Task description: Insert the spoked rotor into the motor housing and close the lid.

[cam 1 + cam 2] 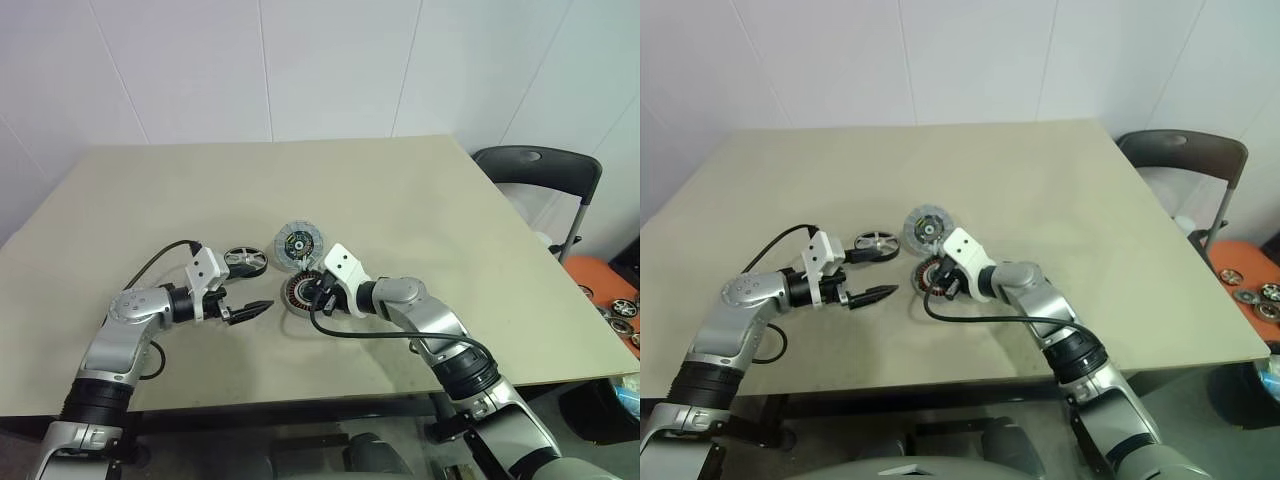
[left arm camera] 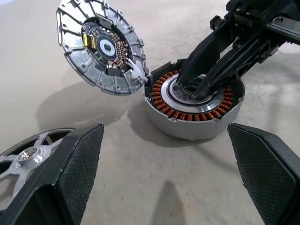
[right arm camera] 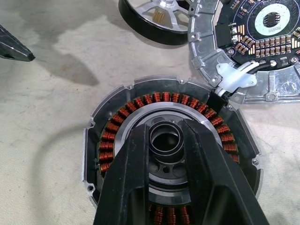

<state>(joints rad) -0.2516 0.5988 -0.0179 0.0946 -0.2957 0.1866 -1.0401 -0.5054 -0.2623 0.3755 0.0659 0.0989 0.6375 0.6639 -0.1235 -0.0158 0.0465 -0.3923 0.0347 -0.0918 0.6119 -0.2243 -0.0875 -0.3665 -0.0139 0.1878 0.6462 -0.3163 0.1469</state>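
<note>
Assembly at an early stage, with the rotor not yet seated. We see the motor housing [image 3: 168, 154] resting open on the worktop [image 1: 420, 200], its ring of copper windings exposed and a dark hub sleeve at its centre. The right gripper [image 3: 166, 140] reaches down into that centre, its jaws drawn close on either side of the dark hub sleeve. We judge this a steadying hold on the hub; whether the fingers truly press on the sleeve we cannot tell. The spoked rotor [image 2: 28, 152] lies flat on the worktop, just outside one finger of the left gripper [image 2: 164, 154]. The left jaws are spread fully and grasp nothing. The housing stands ahead of them and the rotor is off to one side, not between them. The lid [image 2: 101, 44] is off the housing and tilted, its circuit face turned towards us. One edge lies against the housing rim, beyond the right jaws, where a white connector and short lead join the two. We conclude that no step is complete. What remains is to grasp the rotor, lower it over the windings, and swing the lid down to close.
</note>
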